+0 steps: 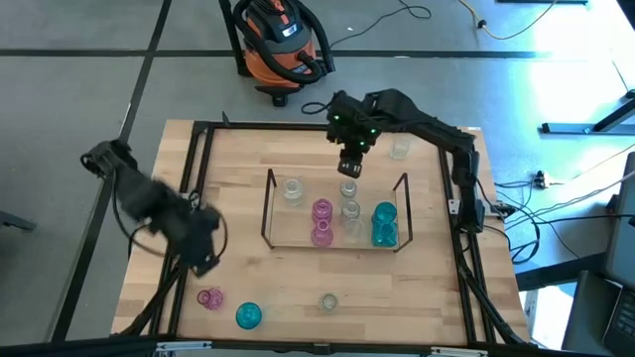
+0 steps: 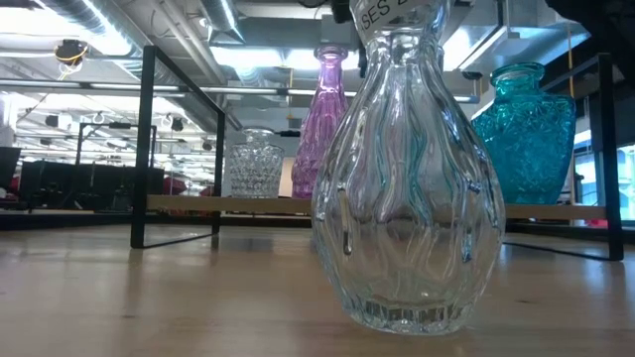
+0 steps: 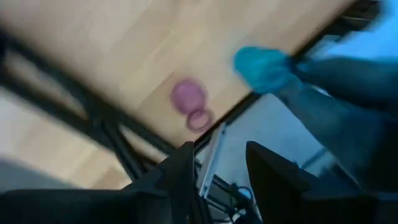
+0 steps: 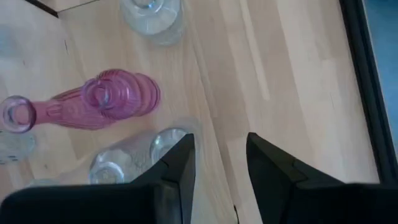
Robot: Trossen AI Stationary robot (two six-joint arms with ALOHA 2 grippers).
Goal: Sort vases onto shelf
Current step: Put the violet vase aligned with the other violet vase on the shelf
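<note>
Currently the shelf (image 1: 270,203) holds two pink vases (image 1: 322,220), two teal vases (image 1: 384,224) and clear vases (image 1: 350,211). Right gripper (image 1: 349,166) hovers above its back edge, fingers spread, empty. Left gripper (image 3: 214,174), fingers apart, hangs over the table's left-front part near a loose pink vase (image 1: 209,297) and a loose teal vase (image 1: 248,315).

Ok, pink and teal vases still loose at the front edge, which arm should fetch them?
Left, probably. The left gripper, open and empty, hovers near the pink vase and teal vase. The right gripper is open above the shelf, farther away.
</note>
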